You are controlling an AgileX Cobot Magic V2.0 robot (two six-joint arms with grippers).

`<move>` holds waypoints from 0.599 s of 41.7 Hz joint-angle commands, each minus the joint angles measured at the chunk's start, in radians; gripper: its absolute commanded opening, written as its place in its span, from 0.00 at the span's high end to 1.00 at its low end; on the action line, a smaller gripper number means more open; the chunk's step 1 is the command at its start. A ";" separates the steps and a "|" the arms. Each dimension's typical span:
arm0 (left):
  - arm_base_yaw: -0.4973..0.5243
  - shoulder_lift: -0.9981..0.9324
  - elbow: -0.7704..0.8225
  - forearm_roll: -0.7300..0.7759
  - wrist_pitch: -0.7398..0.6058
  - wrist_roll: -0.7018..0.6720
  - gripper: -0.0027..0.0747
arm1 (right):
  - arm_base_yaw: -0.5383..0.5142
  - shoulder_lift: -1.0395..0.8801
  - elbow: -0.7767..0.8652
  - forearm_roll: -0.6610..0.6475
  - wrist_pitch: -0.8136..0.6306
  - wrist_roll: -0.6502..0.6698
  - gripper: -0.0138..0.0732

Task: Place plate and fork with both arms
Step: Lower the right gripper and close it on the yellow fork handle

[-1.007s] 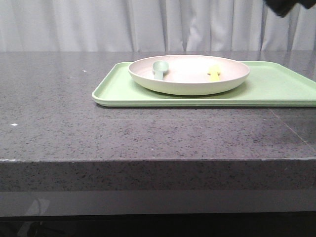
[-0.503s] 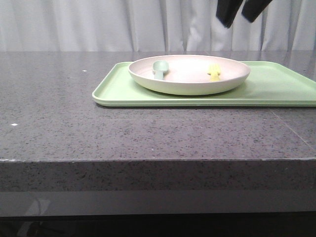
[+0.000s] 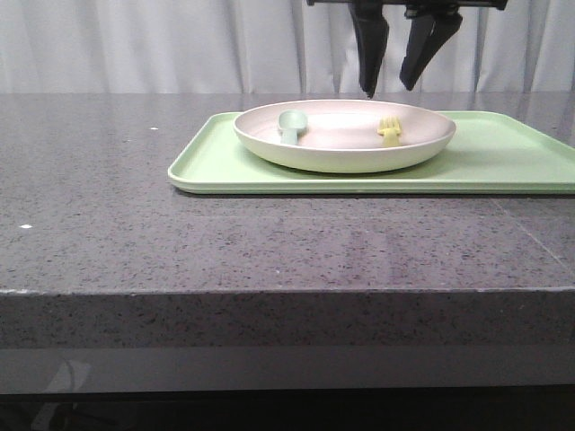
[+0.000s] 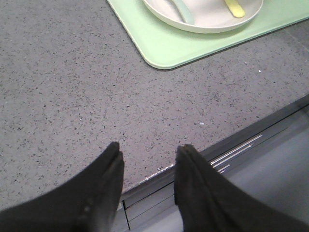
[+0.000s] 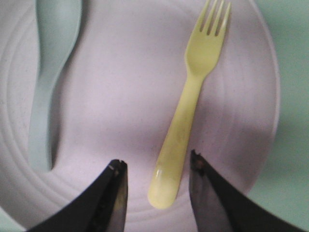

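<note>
Two utensils lie in the plate point(image 3: 344, 135), and the plate sits on the green tray point(image 3: 503, 162) at centre-right of the front view, on the dark speckled surface point(image 3: 180, 242). Spoon point(image 3: 291, 124) on the plate's left side, fork point(image 3: 389, 131) on its right, the two well apart.

Up at the top of the front view, the right end effector point(image 3: 392, 88) hangs over the plate's far rim, both dark fingers pointing down, tips spread, nothing between them. From its wrist view, the fork point(image 5: 190, 106) runs diagonally across the pale plate point(image 5: 120, 96), tines toward the upper right of the frame, handle end reaching down into the gap at the right end effector point(image 5: 157, 166). Whether the fingertips touch the plate, I cannot tell. The spoon point(image 5: 50, 72) lies along the left edge of that frame.

Over to the left end effector point(image 4: 147, 152): fingers apart, empty, sitting at the bottom of its wrist view over the near edge of the surface point(image 4: 72, 87). The tray corner point(image 4: 169, 48) and a slice of the plate point(image 4: 207, 19) sit in the upper right of that frame, well apart from those fingers.
</note>
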 commanded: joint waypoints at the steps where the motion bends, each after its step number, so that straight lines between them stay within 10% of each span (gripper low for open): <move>1: -0.006 0.000 -0.025 -0.018 -0.066 0.004 0.63 | -0.024 -0.028 -0.064 -0.006 -0.009 0.027 0.46; 25: -0.006 0.000 -0.025 -0.018 -0.068 0.004 0.63 | -0.117 0.047 -0.082 0.133 -0.052 0.016 0.46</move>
